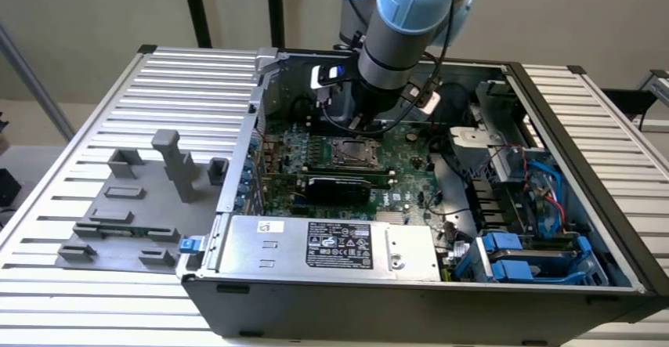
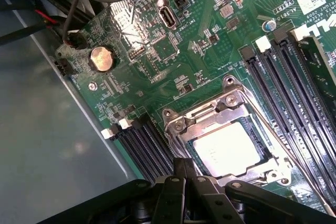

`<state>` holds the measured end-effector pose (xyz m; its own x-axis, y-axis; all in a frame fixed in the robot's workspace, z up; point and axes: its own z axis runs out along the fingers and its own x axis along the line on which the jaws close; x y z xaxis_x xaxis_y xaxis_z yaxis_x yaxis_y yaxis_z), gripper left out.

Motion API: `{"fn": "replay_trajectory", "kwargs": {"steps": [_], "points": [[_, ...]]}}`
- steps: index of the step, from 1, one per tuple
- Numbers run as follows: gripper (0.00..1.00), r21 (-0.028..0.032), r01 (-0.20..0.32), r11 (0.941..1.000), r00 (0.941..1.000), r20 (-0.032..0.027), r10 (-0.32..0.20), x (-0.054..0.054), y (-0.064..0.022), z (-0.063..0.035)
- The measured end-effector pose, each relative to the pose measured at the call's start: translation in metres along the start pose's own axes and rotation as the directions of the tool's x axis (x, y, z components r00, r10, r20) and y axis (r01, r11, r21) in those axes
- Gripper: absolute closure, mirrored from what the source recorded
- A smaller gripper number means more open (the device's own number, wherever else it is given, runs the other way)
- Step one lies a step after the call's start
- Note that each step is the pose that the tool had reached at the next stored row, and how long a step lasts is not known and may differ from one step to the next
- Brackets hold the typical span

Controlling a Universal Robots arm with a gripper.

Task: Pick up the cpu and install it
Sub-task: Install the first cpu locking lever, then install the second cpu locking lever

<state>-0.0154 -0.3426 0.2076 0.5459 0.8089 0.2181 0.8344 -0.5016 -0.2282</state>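
The cpu (image 2: pixel 228 148), a small square chip with a pale silver top, lies flat inside the metal socket frame (image 2: pixel 231 100) on the green motherboard (image 2: pixel 157 51). My gripper (image 2: pixel 185 169) hovers just beside the socket's edge. Its black fingers are pressed together, shut with nothing between them. In the exterior view the blue-grey arm (image 1: pixel 403 26) reaches down into the open computer case (image 1: pixel 418 300), ending right over the socket (image 1: pixel 350 153) in the middle of the board.
A silver labelled power supply box (image 1: pixel 329 247) sits along the case's front. Grey fixture blocks (image 1: pixel 136 206) stand on the slatted table at the exterior view's left. Black memory slots (image 2: pixel 294 82) flank the socket. Blue drive cages (image 1: pixel 528 257) and cables fill the case's right side.
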Motion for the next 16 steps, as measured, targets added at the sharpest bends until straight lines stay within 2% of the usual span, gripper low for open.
{"fn": "replay_trajectory", "kwargs": {"steps": [13, 14, 16], "points": [[0.89, 0.0003, 0.0, 1.0, 1.0, 0.0002, 0.0, 0.0001, 0.0003, 0.0], [0.89, 0.0028, -0.001, 1.0, 1.0, 0.0016, 0.001, -0.0003, 0.0007, -0.0003], [0.89, 0.0115, -0.007, 0.9999, 1.0, 0.0068, 0.007, -0.0032, 0.0023, -0.0036]]}}
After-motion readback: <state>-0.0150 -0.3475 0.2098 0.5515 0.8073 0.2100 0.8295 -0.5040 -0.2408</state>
